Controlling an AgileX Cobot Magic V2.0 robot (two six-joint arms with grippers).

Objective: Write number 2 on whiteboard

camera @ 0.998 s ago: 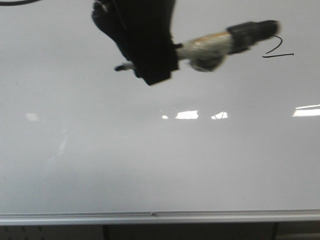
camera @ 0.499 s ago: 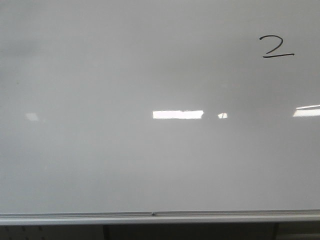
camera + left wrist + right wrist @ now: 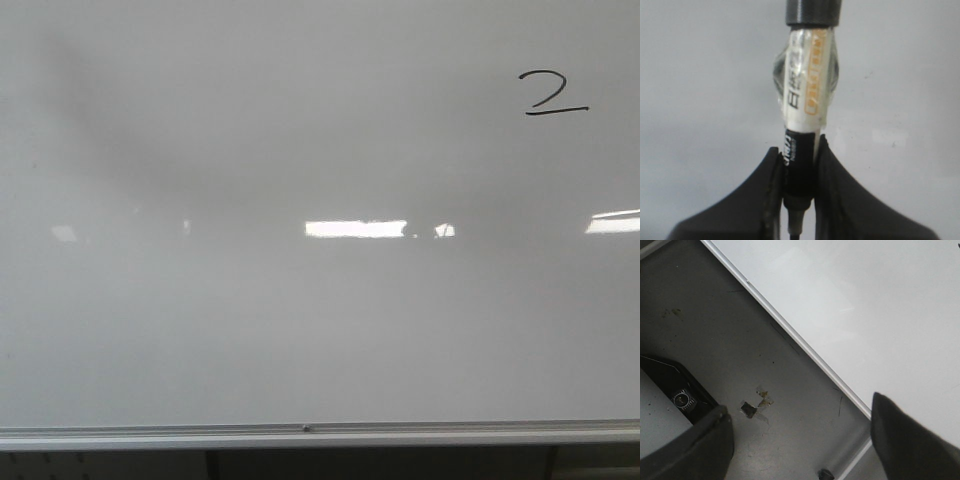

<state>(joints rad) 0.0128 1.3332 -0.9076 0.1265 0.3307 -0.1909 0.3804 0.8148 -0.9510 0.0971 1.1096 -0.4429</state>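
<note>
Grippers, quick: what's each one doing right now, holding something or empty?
Left gripper: closed on a marker pen, held between its fingers.
Right gripper: open and empty, fingers wide apart, at the edge of the whiteboard.

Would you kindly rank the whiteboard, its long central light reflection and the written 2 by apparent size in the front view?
1. whiteboard
2. central light reflection
3. number 2, though the reflection looks only somewhat bigger.
</note>
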